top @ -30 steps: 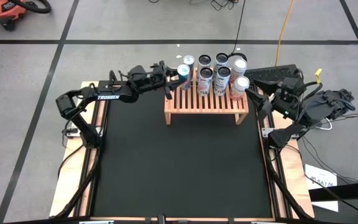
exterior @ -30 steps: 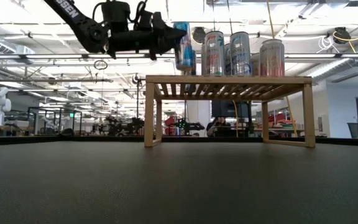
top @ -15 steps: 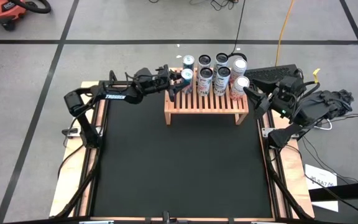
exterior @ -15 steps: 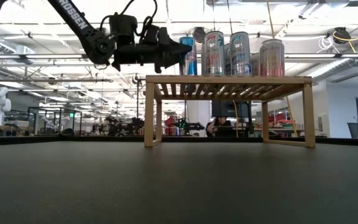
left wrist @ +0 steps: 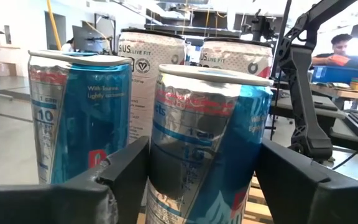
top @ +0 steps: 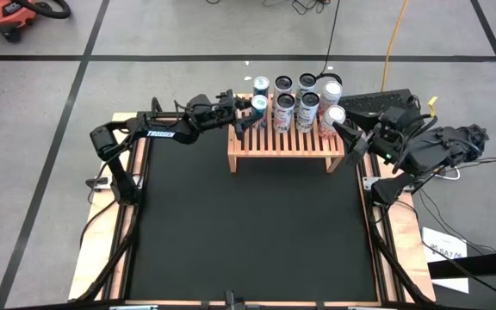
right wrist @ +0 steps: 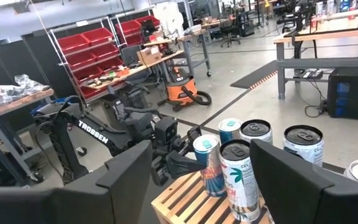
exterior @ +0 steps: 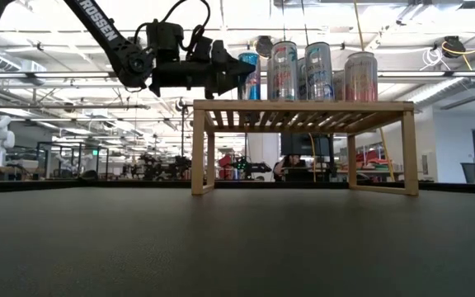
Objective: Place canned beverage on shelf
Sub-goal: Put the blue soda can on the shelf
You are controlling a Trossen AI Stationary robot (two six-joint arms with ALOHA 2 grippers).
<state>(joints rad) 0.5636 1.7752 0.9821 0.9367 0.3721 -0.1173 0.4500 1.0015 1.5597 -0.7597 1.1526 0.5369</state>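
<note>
The left hand (top: pixel 250 113) is open around a blue canned beverage (top: pixel 259 104), which stands on the shelf (top: pixel 285 140) at its left edge, near the back corner. Another blue can (top: pixel 261 84) stands just behind it, and six more cans (top: pixel 307 102) fill the rear of the slats rightward; the front strip of slats lies bare. The right hand (top: pixel 349 135) hovers with fingers apart just off the shelf's right edge, beside the end can (top: pixel 334 118). The black worktop (top: pixel 248 224) in front lies open.

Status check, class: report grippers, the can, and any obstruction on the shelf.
Left gripper around blue can, standing on shelf. Right gripper open beside shelf's right end. Seven more cans crowd the shelf.
</note>
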